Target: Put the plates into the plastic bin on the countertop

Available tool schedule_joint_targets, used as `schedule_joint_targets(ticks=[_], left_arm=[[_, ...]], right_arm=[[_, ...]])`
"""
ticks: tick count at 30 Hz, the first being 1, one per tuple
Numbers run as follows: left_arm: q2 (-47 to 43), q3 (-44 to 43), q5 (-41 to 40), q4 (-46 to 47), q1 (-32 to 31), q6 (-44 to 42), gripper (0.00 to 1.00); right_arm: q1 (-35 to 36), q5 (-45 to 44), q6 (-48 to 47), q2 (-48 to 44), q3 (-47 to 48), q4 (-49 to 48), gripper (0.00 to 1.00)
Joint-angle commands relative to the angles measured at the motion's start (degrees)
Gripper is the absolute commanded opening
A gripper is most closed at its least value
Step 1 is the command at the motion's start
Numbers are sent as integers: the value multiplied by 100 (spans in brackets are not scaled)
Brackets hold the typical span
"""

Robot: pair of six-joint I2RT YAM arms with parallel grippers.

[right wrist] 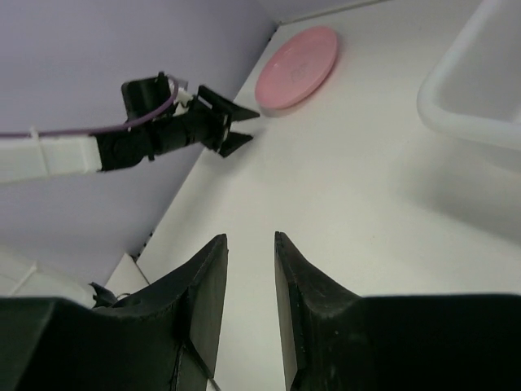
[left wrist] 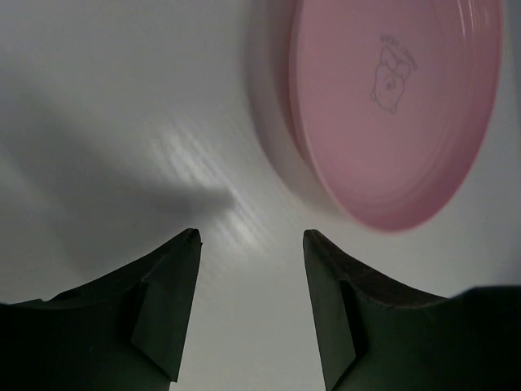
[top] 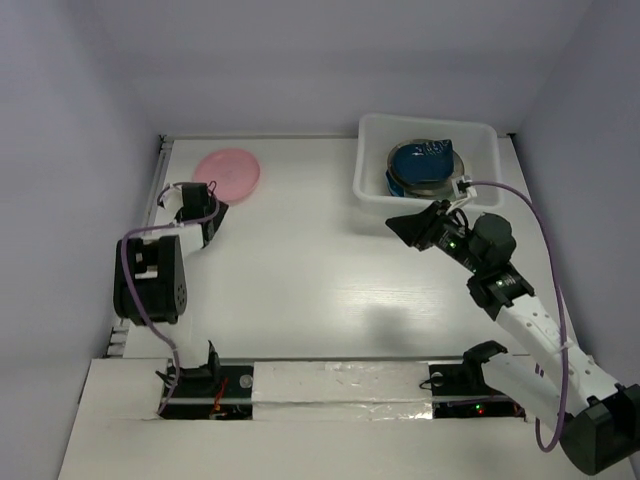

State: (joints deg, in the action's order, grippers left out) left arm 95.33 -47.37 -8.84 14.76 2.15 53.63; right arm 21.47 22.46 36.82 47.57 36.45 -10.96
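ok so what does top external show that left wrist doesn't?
Only top external: the plastic bin at far right, with a blue plate lying on top of others inside it, and the right gripper just outside the bin's near wall. Only left wrist: a small printed figure on the pink plate, and the open gap of the left gripper, with nothing held. Both: the pink plate lying on the countertop, with the left gripper just short of it.
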Motion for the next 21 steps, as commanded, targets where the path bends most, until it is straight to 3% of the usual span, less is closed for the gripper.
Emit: schedule_joint_targets(ticks=[1,11,17,19,20,21], left_arm=[[529,-771,155,150,110,113,51],[1804,-1985,199,-219,215,175,49],[1937,-2241,-47,-633,215,-54,28],[1946,-2258,-109,-659,215,-168,13],[1980,-2328,-109,-763,215,-229,0],[1972,-2372,-92,-808,215,-230,0]], right_arm=[[67,373,-17,129,-103,-371,35],[120,417,-69,261,-32,-354,35],[120,417,-17,314,-6,-433,35],[120,435,-8,332,3,-424,35],[120,444,-8,340,3,-424,35],[120,452,-8,340,3,-424,35]])
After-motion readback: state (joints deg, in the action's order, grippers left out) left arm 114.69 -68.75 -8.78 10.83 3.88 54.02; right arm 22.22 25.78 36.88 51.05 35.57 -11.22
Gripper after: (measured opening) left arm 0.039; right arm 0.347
